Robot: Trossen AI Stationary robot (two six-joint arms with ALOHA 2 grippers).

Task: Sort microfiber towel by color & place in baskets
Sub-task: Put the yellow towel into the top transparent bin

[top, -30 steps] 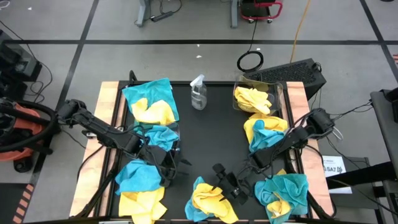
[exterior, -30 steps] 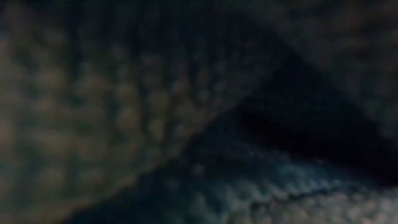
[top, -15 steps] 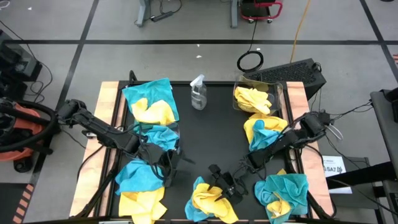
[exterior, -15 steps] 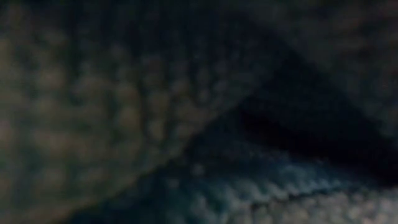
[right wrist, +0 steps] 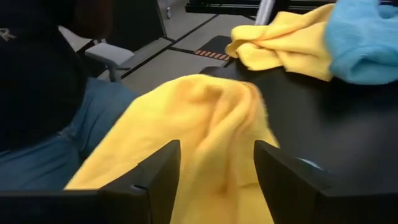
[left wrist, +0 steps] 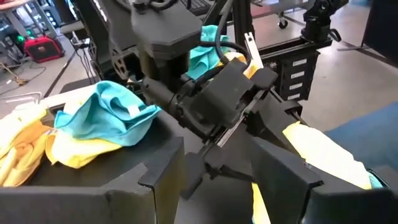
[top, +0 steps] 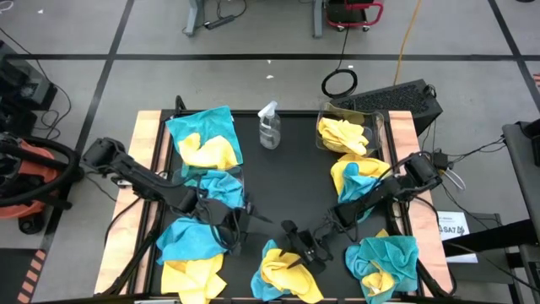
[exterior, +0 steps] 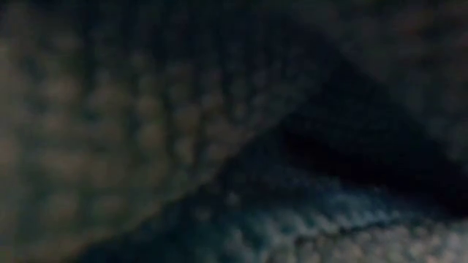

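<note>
From above, the right gripper (top: pixel 293 256) sits at the near edge of the table (top: pixel 287 181), its fingers astride a yellow towel (top: pixel 283 272). The left gripper (top: pixel 239 226) hovers just right of a teal towel (top: pixel 187 241). A yellow-filled basket (top: pixel 348 133) stands far right; another basket (top: pixel 218 187), holding teal cloth, is left of centre.

The low view shows only blurred weave.

In the left wrist view, the left gripper's fingers (left wrist: pixel 158 186) stand apart, empty.

In the right wrist view, parted fingers (right wrist: pixel 163 171) flank the yellow towel (right wrist: pixel 205 118) on both sides; whether they pinch it cannot be told. A letter "R" is readable at top left.
</note>
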